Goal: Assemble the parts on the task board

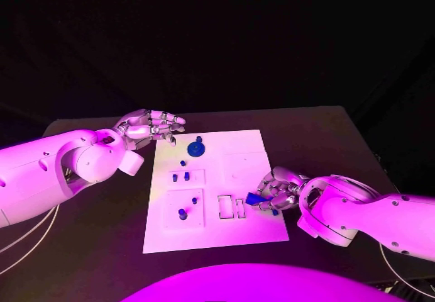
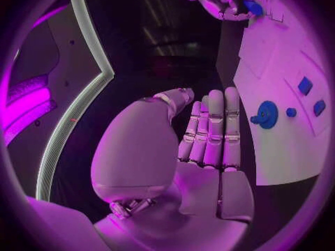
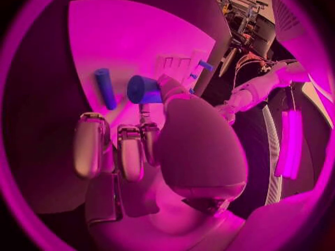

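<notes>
Right hand (image 1: 279,190) sits over the right edge of the white board (image 1: 236,234), right of centre in the frame, pinching a small blue block (image 1: 254,198) between thumb and fingers. A blue peg (image 3: 105,88) lies loose on the board just beside it. Left hand (image 1: 149,128) waits at the board's upper-left corner, fingers straight and side by side, holding nothing. Near it a round blue gear (image 1: 196,149) sits on the board, smaller blue pieces (image 1: 180,177) below.

Bare task board (image 1: 254,154) far right corner, blue gear (image 1: 196,149) near left robot hand (image 1: 149,129)
</notes>
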`<action>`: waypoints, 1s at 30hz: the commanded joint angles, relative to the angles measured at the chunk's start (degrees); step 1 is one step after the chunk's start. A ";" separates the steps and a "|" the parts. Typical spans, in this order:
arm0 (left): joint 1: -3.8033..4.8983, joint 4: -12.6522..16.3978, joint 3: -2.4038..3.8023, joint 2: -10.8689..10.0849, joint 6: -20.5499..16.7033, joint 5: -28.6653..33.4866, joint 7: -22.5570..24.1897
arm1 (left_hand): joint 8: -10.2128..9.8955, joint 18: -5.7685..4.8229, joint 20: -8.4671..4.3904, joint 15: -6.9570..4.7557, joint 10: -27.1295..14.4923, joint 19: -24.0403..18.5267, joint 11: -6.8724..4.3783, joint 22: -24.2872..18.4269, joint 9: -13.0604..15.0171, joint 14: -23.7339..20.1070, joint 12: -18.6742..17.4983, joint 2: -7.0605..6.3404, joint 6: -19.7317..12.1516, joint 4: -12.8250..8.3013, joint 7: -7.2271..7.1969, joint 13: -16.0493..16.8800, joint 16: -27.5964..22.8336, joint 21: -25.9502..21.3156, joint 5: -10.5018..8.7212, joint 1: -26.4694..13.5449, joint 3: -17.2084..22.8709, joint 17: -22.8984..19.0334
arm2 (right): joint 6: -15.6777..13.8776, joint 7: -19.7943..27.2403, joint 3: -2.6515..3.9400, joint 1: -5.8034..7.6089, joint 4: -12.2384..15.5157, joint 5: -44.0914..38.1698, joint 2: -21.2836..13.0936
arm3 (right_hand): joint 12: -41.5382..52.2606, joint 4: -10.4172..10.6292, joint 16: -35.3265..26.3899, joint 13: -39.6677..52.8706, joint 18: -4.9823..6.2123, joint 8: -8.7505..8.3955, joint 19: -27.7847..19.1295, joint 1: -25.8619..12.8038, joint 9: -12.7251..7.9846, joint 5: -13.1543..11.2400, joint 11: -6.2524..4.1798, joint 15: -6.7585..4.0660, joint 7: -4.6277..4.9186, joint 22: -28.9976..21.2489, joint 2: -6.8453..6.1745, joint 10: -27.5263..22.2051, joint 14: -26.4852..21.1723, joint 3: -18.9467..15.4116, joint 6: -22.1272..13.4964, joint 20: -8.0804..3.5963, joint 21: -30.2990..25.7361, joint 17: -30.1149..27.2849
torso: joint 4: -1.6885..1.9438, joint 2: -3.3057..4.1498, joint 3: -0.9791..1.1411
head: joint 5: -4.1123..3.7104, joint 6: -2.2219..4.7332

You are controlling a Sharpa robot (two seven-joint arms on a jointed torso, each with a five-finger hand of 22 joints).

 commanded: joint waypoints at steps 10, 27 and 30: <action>0.05 0.09 0.04 0.24 0.99 0.06 0.44 | 0.20 0.84 0.19 0.04 -0.35 -0.27 0.16 -0.02 -0.09 -0.26 0.24 0.05 -0.50 -0.23 0.74 -0.08 -0.29 -0.26 0.33 -0.21 0.07 -0.05 | -1.68 2.34 0.08 1.16 0.80 6.95 1.91 | 0.28 0.90 0.31 6.03 -0.80 2.14 2.06 -5.90 2.20 0.25 -0.13 -0.47 -1.26 11.46 -0.41 1.05 5.11 3.89 2.23 -0.41 0.90 10.71 | -0.03 0.05 -0.03 | 0.41 -0.03; 0.05 0.16 0.04 0.27 1.19 0.06 0.34 | 0.20 0.84 0.19 0.04 -0.35 -0.27 0.16 -0.02 -0.09 -0.26 0.24 0.05 -0.50 -0.23 0.74 -0.08 -0.29 -0.26 0.33 -0.21 0.07 -0.05 | 1.30 0.78 0.08 -0.10 -2.60 5.11 7.96 | 2.05 0.96 0.38 9.22 -0.87 3.58 2.21 -14.24 3.29 -0.05 -0.33 -0.65 -1.54 11.56 0.32 2.84 5.16 2.12 2.82 -0.56 1.25 10.95 | 0.00 0.04 -0.02 | 0.92 -0.33; 0.05 0.18 0.04 0.23 1.24 0.06 0.31 | 0.20 0.84 0.19 0.04 -0.35 -0.27 0.16 -0.02 -0.09 -0.26 0.24 0.05 -0.50 -0.23 0.74 -0.08 -0.29 -0.26 0.33 -0.21 0.07 -0.05 | 2.01 0.61 0.07 -0.29 -2.83 5.03 8.40 | 2.12 0.96 0.38 9.35 -0.87 3.73 2.22 -14.80 3.38 -0.06 -0.37 -0.68 -1.59 11.57 0.50 2.90 5.16 1.97 2.94 -0.59 1.27 10.96 | -0.01 0.04 -0.02 | 1.07 -0.44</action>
